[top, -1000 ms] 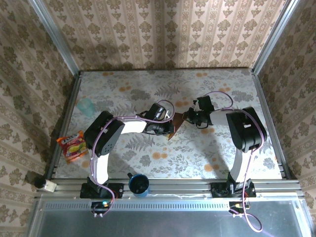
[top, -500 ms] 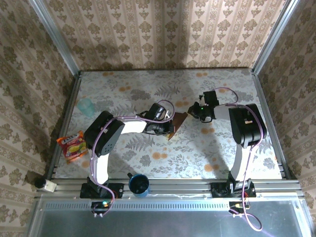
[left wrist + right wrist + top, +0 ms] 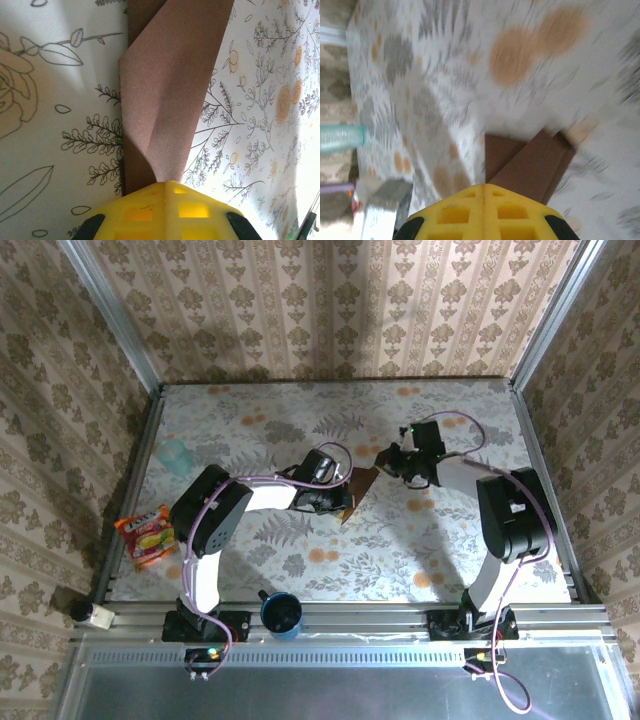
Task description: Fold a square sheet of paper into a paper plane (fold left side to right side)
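Observation:
The square sheet of paper (image 3: 362,490), dark reddish-brown and folded into a narrow layered strip, lies mid-table. My left gripper (image 3: 346,502) is at its near left end. In the left wrist view the yellow fingers (image 3: 145,210) are shut, and the paper's lighter upper flap (image 3: 175,85) twists and narrows into the left gripper (image 3: 166,182). My right gripper (image 3: 387,462) sits just beyond the paper's far end, apart from it. In the blurred right wrist view the right gripper (image 3: 484,187) is shut on a torn-off piece of the brown paper (image 3: 532,162).
A teal cup (image 3: 175,453) stands at the left of the table, also in the right wrist view (image 3: 340,137). An orange snack packet (image 3: 147,535) lies at the left edge. A blue cup (image 3: 282,613) sits on the front rail between the arm bases.
My right gripper has come away from the paper's far end with a piece of it and pulled back up. The left gripper and the paper have stayed nearly where they were.

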You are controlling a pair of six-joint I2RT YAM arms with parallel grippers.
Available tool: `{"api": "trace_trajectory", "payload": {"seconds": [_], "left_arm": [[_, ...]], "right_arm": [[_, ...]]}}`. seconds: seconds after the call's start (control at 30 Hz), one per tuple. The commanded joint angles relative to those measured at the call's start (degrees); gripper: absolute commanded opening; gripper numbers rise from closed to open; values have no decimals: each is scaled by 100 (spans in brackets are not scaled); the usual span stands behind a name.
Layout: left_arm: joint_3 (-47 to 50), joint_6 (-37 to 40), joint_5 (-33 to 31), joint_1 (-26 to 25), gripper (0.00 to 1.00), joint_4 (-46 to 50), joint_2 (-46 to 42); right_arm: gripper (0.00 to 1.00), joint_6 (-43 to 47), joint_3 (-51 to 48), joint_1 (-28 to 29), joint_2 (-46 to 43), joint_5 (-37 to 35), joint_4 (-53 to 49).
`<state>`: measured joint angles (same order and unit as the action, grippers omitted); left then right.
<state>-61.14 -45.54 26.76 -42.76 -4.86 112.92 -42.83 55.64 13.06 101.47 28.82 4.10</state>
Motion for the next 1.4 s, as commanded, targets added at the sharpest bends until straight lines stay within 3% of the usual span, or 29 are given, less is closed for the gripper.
{"api": "trace_trajectory", "payload": {"seconds": [0.0,0.3,0.53,0.93,1.27,1.37], "left_arm": [[181,-105,-264,3,0,406,274],[205,-130,-251,11,0,346,239],[73,-86,-59,90,0,285,163],[-658,576,96,243,5,1270,-499],[-265,297,1269,45,0,997,-874],[-232,232,1356,-49,0,904,-745]], "right_arm": [[0,-337,-255,330,81,265,135],[0,-812,-349,755,544,235,532],[0,-633,-431,786,770,11,177],[0,-133,-382,791,1006,-253,-296],[0,40,-255,788,1045,-184,-471],[0,52,-246,786,1056,-198,-520]]}}
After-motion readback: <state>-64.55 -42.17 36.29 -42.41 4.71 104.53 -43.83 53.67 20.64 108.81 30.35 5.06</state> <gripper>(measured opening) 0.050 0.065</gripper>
